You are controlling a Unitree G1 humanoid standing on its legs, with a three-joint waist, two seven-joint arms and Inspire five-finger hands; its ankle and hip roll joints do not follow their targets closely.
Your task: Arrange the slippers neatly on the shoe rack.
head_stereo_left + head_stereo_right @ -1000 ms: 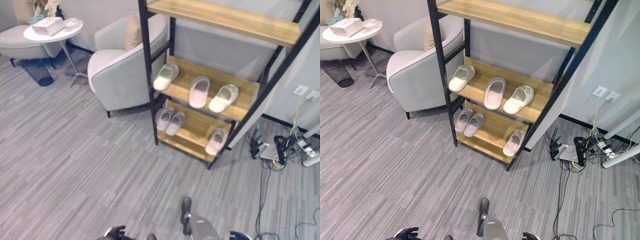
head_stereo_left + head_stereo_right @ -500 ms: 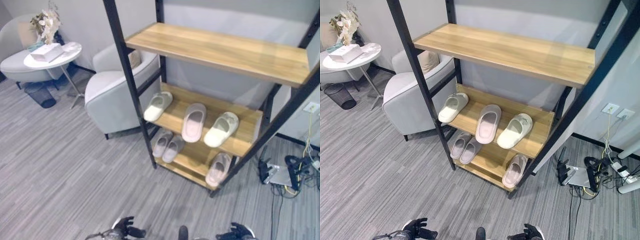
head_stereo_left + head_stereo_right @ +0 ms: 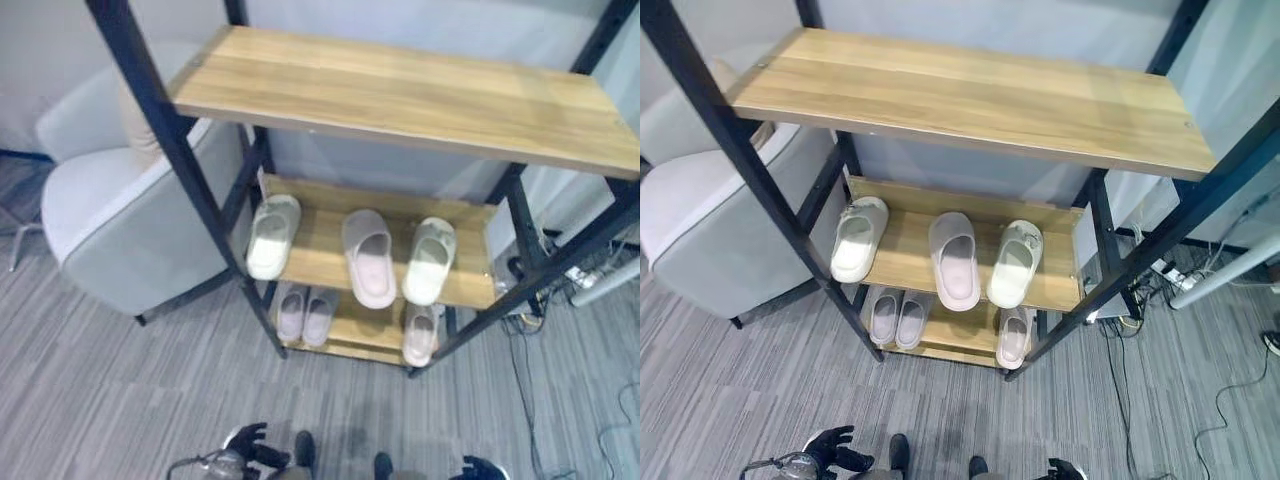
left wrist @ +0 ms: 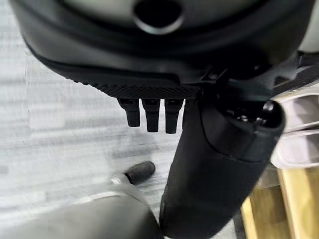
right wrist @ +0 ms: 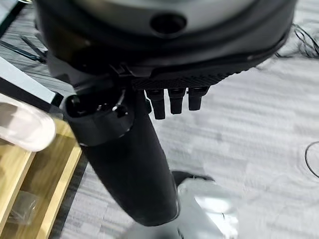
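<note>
Shoe rack [image 3: 750, 180] with black frame and wooden shelves, seen from above; top shelf [image 3: 970, 95] bare. Middle shelf [image 3: 902, 262]: three slippers, the centre and right ones close together — pale green slipper [image 3: 857, 238] at the robot's left, pink slipper [image 3: 953, 258] in the centre, second pale green slipper [image 3: 1013, 262] at the right, toes angled differently. Bottom shelf: pair of pink slippers [image 3: 895, 317] side by side at the left, single pink slipper [image 3: 1014, 337] at the right. Grey armchair [image 3: 110, 225] just beside the rack. Left hand [image 3: 250, 443] well above the floor, fingers straight and relaxed, holding nothing. Right hand [image 3: 1065, 470] at the lower edge, likewise loose and empty in its wrist view. Step in hand, by judgement: approach, no slipper yet grasped. Next move probably calling for a reach to the middle shelf to match the green pair.
</note>
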